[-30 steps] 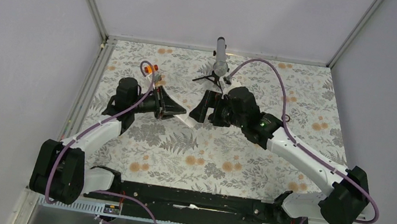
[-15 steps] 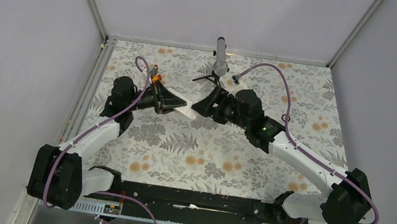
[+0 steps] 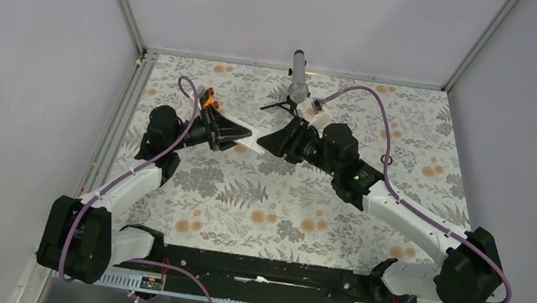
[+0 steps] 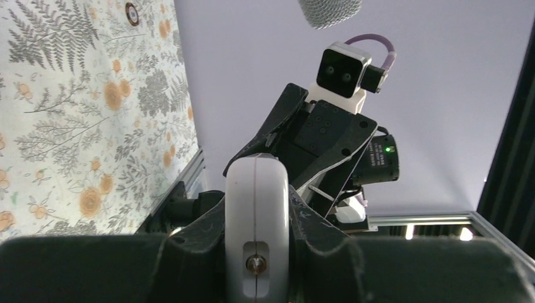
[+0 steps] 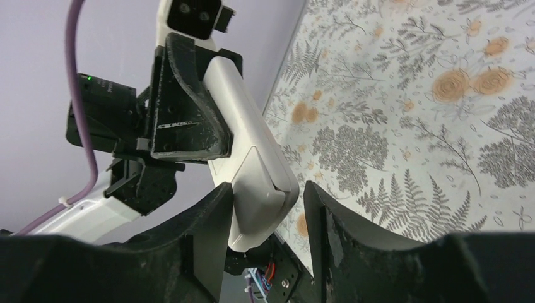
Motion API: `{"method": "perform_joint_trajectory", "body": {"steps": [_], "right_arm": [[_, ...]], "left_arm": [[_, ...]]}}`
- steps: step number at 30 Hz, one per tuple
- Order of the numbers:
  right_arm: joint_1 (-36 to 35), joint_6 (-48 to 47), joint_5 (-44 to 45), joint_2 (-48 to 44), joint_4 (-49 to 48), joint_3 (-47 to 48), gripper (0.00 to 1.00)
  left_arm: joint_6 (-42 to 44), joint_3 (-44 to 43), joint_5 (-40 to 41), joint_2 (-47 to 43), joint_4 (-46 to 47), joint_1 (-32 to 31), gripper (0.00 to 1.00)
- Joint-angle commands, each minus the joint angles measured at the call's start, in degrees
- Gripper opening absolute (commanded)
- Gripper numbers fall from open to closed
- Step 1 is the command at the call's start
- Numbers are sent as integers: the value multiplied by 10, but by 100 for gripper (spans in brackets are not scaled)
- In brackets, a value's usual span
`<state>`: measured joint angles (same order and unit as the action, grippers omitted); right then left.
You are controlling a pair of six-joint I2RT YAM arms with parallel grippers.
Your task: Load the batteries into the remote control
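The left pincer (image 4: pixel 257 265) clamps the white remote control (image 4: pixel 257 202), seen edge-on between its fingers. The right wrist view shows the right pincer (image 5: pixel 268 208) part-open, straddling the remote's free end, with a gap beside one finger (image 5: pixel 328 227). From above, both pincers mostly hide the remote over the floral bench (image 3: pixel 282 201), near a microphone stand (image 3: pixel 295 92).

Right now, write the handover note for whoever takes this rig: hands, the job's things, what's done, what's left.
Left hand: shut on one end of the remote.
Right hand: open, with a finger on either side of the remote's free end and a gap on one side.
Batteries: on the table behind the left hand.
Done: the remote is held up between the two arms.
Left: pick up both batteries and load them.
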<state>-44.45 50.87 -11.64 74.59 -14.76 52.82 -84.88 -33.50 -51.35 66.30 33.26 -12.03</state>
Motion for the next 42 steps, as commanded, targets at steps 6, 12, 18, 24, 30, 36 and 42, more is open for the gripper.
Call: {"method": "perform_joint_trajectory", "body": {"steps": [6, 12, 18, 24, 30, 36, 42], "right_arm": [[3, 14, -28, 33, -81, -19, 49], [3, 26, -43, 60, -132, -24, 41], [2, 45, -79, 100, -175, -13, 28], [1, 46, -105, 132, -194, 5, 27], [1, 57, -128, 152, -217, 16, 26], [1, 48, -136, 158, -222, 18, 25], [1, 30, -134, 143, -209, 23, 30]], "left_arm": [[-120, -22, 27, -7, 157, 2, 0], [-188, -20, 49, -10, 228, 0, 0], [-195, -24, 54, -12, 232, -13, 0], [-199, -34, 45, -9, 238, -28, 0], [-167, -53, 7, -1, 214, -53, 0], [-105, -55, -11, -17, 141, -58, 0], [-107, -55, 0, -15, 141, -44, 0]]}}
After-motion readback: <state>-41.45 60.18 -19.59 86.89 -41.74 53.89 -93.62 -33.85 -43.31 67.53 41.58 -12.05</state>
